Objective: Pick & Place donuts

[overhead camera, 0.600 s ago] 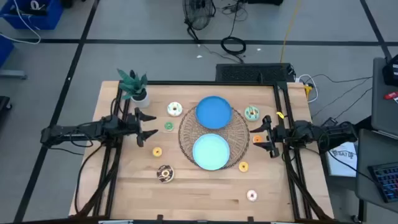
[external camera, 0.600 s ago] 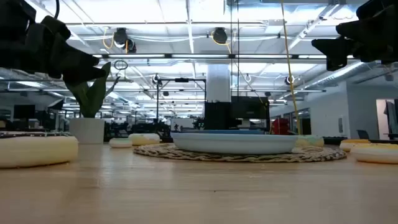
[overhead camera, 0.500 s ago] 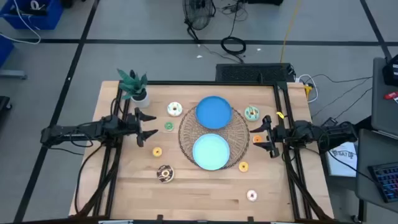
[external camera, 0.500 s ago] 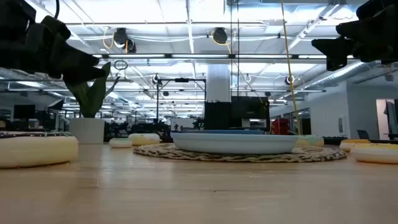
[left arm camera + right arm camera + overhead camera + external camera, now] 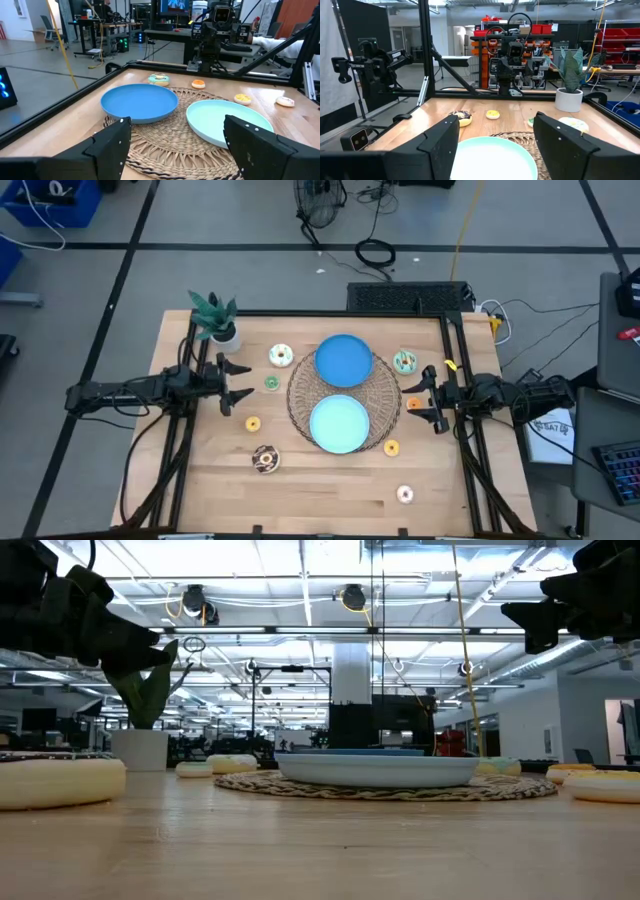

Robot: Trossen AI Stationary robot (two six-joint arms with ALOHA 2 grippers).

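Both arms just hang at the worktop (image 5: 330,490) edges: left gripper (image 5: 240,381) and right gripper (image 5: 421,395) each have fingers spread wide, holding nothing. The donuts (image 5: 265,459) are scattered around the woven mat (image 5: 383,385), none on the two blue plates (image 5: 343,361).

Left claw (image 5: 243,382) and right claw (image 5: 416,396) both agape, facing inward.
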